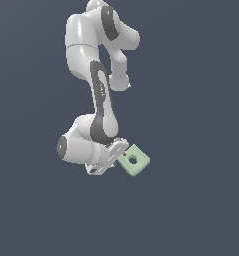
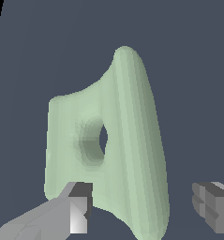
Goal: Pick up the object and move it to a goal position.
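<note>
Exterior view: arm (image 1: 98, 95) folded downward, gripper (image 1: 122, 156) beside the pale green block (image 1: 134, 160).
Wrist view: fingers (image 2: 78, 208) spread wide; one overlaps the block (image 2: 108, 150), the other stands clear, contact unclear.

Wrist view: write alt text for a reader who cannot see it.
A pale green square block with a round hole through its middle fills the view, standing between two grey gripper fingers. One finger overlaps the block's edge; the other stands apart from it, against a plain dark background.
</note>
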You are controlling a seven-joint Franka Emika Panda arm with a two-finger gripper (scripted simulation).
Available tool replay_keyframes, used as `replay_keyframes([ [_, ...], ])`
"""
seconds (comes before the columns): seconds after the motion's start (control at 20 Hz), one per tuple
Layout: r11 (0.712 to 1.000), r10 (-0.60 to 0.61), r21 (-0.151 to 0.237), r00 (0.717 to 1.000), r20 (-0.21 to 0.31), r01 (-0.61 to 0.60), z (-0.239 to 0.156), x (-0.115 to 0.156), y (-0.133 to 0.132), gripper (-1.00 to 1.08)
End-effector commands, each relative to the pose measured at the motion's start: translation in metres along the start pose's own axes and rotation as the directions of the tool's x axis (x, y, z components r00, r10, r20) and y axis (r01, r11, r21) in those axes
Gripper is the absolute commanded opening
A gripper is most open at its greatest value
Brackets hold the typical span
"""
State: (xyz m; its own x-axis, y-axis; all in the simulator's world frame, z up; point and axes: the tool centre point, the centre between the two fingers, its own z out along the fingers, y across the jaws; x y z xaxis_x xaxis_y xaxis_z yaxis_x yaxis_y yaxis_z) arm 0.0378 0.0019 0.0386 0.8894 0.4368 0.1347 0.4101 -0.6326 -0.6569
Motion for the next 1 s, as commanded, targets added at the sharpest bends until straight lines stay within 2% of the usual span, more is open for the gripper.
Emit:
replay_keyframes([
  [0.0, 1.0, -0.001, 0.004, 1.0, 0.002, 0.001, 0.005, 0.0, -0.001, -1.0],
  [0.6, 1.0, -0.001, 0.0, 1.0, -0.001, 0.001, 0.0, -0.001, 0.0, -1.0],
  [0.95, 1.0, 0.0, 0.001, 1.0, -0.001, 0.0, -0.019, -0.02, 0.001, -1.0],
])
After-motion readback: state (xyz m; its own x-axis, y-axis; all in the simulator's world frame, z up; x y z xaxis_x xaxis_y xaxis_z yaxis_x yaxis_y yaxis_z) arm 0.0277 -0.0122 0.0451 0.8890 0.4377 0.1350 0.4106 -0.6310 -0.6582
